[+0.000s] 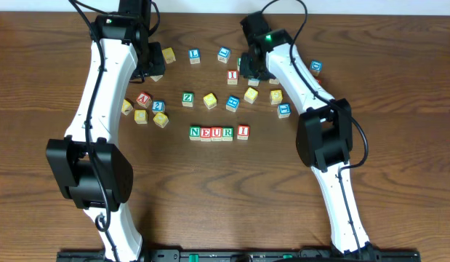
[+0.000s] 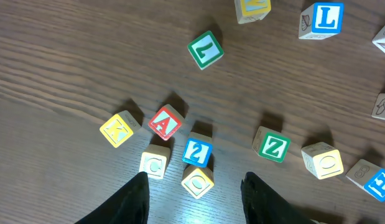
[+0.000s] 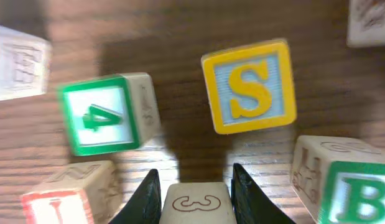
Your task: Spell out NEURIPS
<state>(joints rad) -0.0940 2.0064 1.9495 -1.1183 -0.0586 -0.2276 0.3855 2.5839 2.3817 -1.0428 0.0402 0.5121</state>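
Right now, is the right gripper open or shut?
Shut on a block: the right gripper has both fingers against the sides of the pale block.

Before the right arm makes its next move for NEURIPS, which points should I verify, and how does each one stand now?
1. The row reads N, E, U, R, I: ok.
2. The spot to the right of the I cube is free for the next letter: ok.
3. The right tool has its fingers against both sides of the cube marked 3: ok.
4. That cube bears a P: cannot tell, only its 3 face shows.
5. The S cube stands free, apart from the tool: ok.
6. The left tool is open, empty and away from the row: ok.
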